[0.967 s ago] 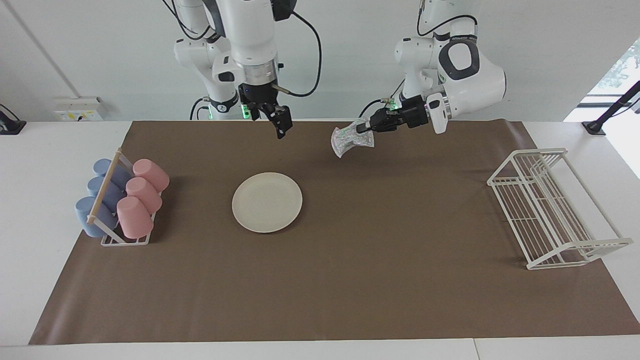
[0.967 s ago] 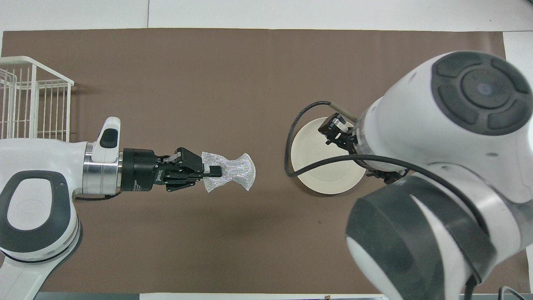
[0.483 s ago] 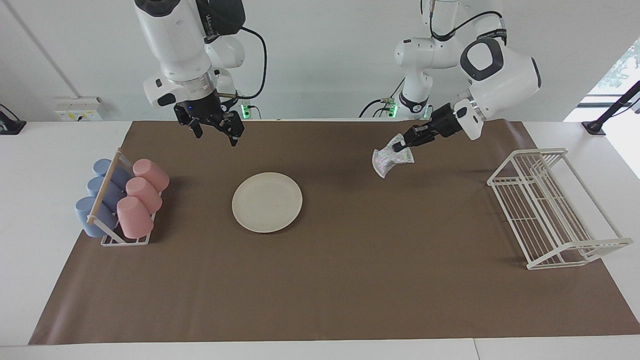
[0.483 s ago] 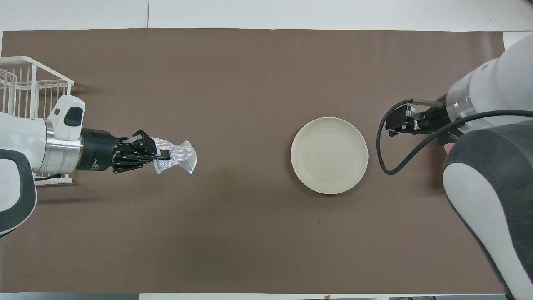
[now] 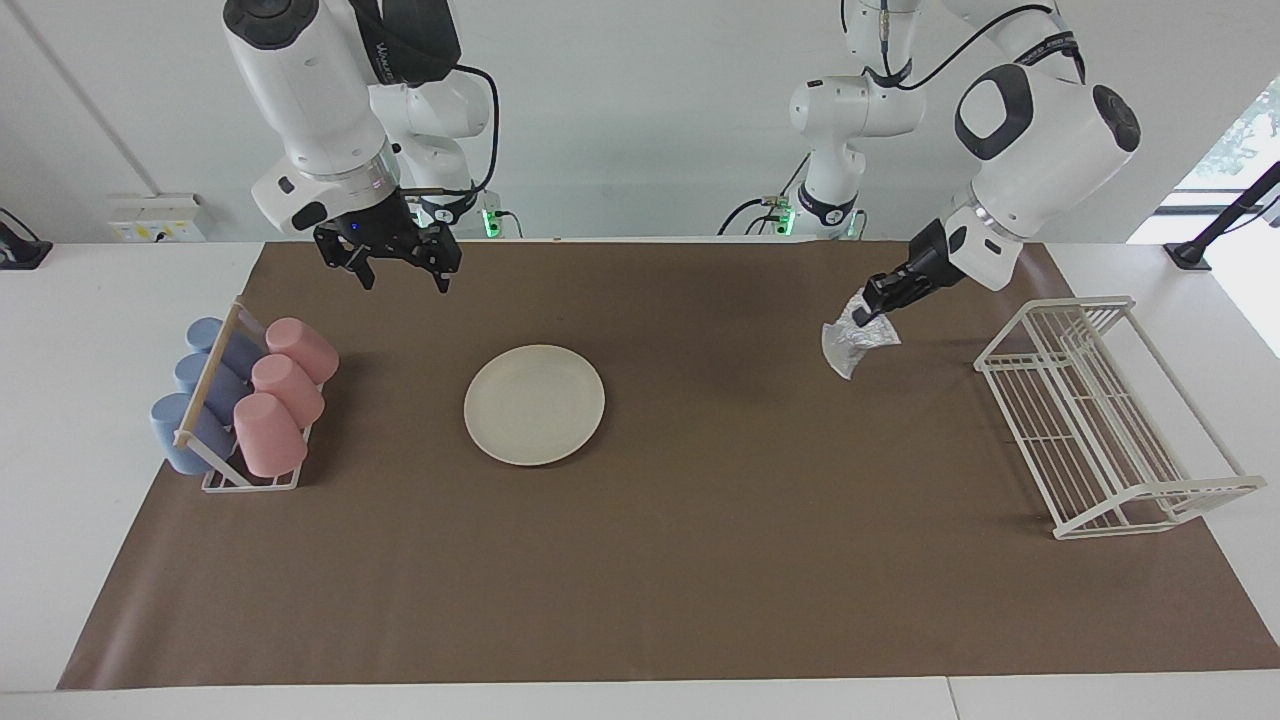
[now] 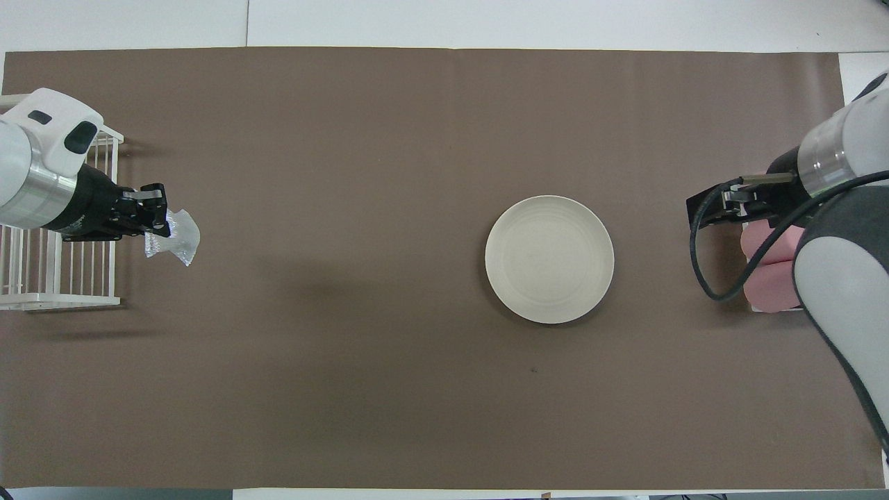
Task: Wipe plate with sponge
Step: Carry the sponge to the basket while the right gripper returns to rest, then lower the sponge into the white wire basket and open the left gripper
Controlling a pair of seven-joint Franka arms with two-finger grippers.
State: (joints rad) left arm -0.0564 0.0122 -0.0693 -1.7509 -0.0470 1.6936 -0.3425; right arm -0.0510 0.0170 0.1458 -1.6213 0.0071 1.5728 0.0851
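Observation:
The cream-white plate (image 5: pixel 534 404) (image 6: pixel 549 259) lies flat on the brown mat, with nothing on it. The silvery sponge (image 5: pixel 855 343) (image 6: pixel 175 237) hangs in the air from my left gripper (image 5: pixel 872 309) (image 6: pixel 161 221), which is shut on its top edge, over the mat beside the white wire rack. My right gripper (image 5: pixel 400 270) (image 6: pixel 712 210) hangs open and empty above the mat between the plate and the cup rack, toward the right arm's end.
A white wire rack (image 5: pixel 1105 412) (image 6: pixel 48 229) stands at the left arm's end of the mat. A rack of blue and pink cups (image 5: pixel 243 395) sits at the right arm's end; pink cups (image 6: pixel 767 267) show under the right arm.
Both arms swung apart, away from the plate. The left gripper carried the sponge toward the wire rack and lower. The right gripper moved off toward the cup rack.

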